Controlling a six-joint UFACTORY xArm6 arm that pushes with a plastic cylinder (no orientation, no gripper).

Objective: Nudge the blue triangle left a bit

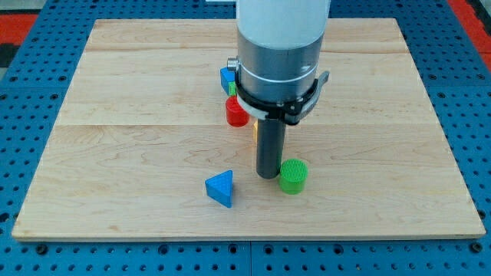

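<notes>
While the blue triangle [221,188] lies on the tabletop [115,153] toward the view's bottom, my tip [267,175] stands to its right, apart from it, just beside a green cylinder [293,175]; no gripper exists here.

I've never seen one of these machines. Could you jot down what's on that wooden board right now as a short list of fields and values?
surface: pale wooden board on a blue pegboard
tool: straight dark rod, my tip resting on the board
blue triangle block: view's lower middle, to the view's left of my tip, with a gap between them
green ribbed cylinder block: close beside my tip on the view's right
red cylinder block: behind the rod, partly hidden
blue block: further back, shape unclear
other blocks: green and yellow slivers behind the arm, mostly hidden
</notes>
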